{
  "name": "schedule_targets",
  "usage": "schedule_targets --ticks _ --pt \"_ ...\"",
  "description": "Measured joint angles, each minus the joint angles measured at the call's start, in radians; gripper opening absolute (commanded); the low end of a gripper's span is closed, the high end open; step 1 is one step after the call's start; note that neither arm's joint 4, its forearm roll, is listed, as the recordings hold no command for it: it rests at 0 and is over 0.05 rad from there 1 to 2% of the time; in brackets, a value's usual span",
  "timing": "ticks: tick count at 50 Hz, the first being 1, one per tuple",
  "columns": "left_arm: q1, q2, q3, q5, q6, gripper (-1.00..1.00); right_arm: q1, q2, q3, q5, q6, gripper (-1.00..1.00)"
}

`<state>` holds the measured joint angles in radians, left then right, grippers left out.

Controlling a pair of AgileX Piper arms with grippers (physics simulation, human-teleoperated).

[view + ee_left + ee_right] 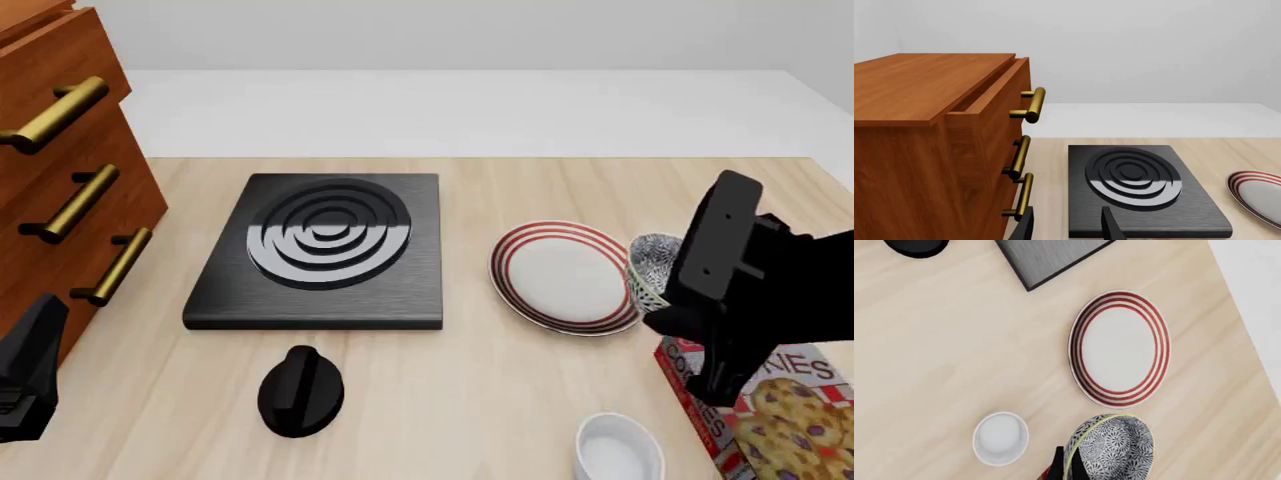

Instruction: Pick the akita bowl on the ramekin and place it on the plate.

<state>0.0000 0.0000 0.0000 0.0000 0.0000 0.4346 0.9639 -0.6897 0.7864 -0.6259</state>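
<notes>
From right wrist: akita bowl [1111, 450] rim pinched; front view hides grip.

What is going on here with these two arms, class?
The right claw grips the rim of the speckled bowl and holds it just beside the plate. The ramekin stands on the table without the bowl. The plate has nothing on it yet. The left claw hangs idle near the burner and cabinet.

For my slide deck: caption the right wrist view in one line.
Right gripper jaws pinch the akita bowl by its rim, lifted off the ramekin, beside the empty plate.
</notes>
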Motion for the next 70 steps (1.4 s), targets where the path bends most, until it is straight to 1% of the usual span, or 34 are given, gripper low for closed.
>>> schedule_targets --ticks 22,35,60,70 --pt "0.0 0.0 0.0 0.0 0.0 1.0 -0.064 0.187 -0.059 -0.148 -0.075 -1.0" --pt "0.0 0.0 0.0 0.0 0.0 1.0 -0.091 0.291 -0.124 -0.189 -0.11 -1.0" --pt "0.0 0.0 0.0 0.0 0.0 1.0 -0.106 0.447 -0.229 -0.232 -0.13 -1.0" --pt "0.0 0.0 0.0 0.0 0.0 1.0 -0.105 0.498 -0.265 -0.247 -0.123 -1.0"
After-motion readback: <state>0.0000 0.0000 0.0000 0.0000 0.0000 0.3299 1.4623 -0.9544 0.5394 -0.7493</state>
